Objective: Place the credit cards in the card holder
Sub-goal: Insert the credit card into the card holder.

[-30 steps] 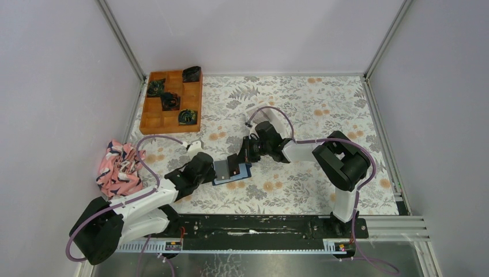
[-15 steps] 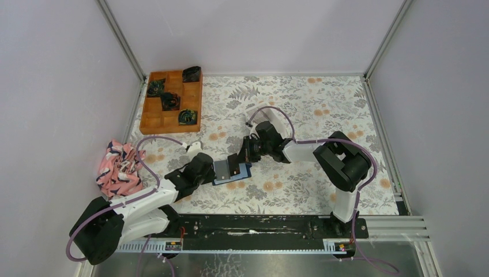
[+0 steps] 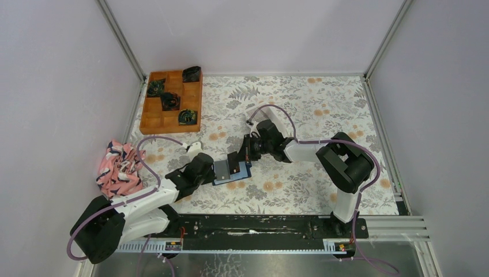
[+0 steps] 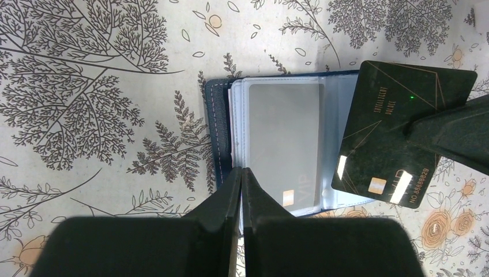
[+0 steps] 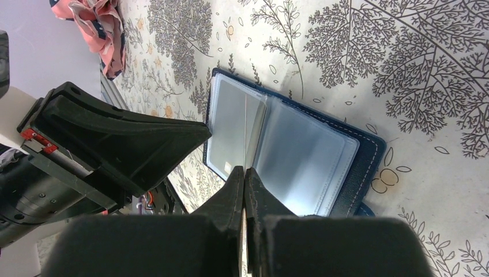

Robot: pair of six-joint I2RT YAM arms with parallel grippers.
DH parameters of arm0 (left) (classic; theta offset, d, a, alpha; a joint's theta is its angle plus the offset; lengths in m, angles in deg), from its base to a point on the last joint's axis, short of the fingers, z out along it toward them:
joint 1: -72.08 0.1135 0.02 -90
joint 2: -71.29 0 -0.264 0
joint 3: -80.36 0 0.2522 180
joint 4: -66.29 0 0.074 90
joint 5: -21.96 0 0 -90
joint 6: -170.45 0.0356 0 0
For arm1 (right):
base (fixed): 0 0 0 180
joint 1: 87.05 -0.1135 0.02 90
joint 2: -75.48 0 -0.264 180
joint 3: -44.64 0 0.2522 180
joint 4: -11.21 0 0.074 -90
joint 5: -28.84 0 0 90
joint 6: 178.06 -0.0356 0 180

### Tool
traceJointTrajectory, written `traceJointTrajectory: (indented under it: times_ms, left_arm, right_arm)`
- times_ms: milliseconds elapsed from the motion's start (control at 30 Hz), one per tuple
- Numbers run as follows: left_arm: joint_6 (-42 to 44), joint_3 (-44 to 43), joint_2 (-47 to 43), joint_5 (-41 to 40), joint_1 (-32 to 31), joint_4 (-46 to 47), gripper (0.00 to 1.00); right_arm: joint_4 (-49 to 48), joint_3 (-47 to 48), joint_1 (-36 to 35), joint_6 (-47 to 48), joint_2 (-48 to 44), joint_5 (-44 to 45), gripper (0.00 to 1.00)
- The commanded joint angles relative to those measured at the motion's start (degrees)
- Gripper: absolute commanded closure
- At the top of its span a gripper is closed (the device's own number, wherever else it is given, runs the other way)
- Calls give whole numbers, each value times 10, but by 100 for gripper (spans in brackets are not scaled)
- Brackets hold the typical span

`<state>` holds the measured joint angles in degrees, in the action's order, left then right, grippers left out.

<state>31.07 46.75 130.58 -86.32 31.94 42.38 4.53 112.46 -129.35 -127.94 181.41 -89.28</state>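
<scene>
**Dark card held over the open holder**

The holder [image 4: 218,133] lies open on the table [image 4: 86,86], near the front edge and between the 2 arms, navy cover down and clear sleeves up. 1 grey card [image 4: 284,144] already sits in the left sleeve.

The right gripper [image 5: 244,173] is clenched on the dark card [image 4: 398,133], pinching it by 1 edge. In the left wrist view the card hangs tilted over the right half of the holder and sticks out past its right edge. In the right wrist view the card shows edge-on, pointing toward the fold between the 2 sleeves. Whether it touches the holder cannot be told.

The left gripper [image 4: 241,179] is closed, with its fingers pressed together and its tips at the outer edge of the left sleeve. Whether it pinches the sleeve or only presses on it cannot be told.

An orange tray [image 3: 155,118] stands at the far left corner, and a pink cloth [image 3: 119,167] lies at the left edge.
</scene>
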Motion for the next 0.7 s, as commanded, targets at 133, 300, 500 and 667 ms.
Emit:
traceJointTrajectory:
  times_ms: [133,300,500,667]
  left_arm:
    - [-3,1,6,-14,-3,0,95]
    - [-2,0,7,-14,-3,-1,95]
    - [-2,0,9,-15,-3,0,95]
    - [-3,1,10,-15,-3,0,95]
  right_arm:
    - [-41,-2,4,-15,6,-20,100]
    - [-50,-4,3,-21,17,-22,100]
    - [-58,-6,3,-24,30,-22,100]
    - [-65,-9,3,-26,39,-22,100]
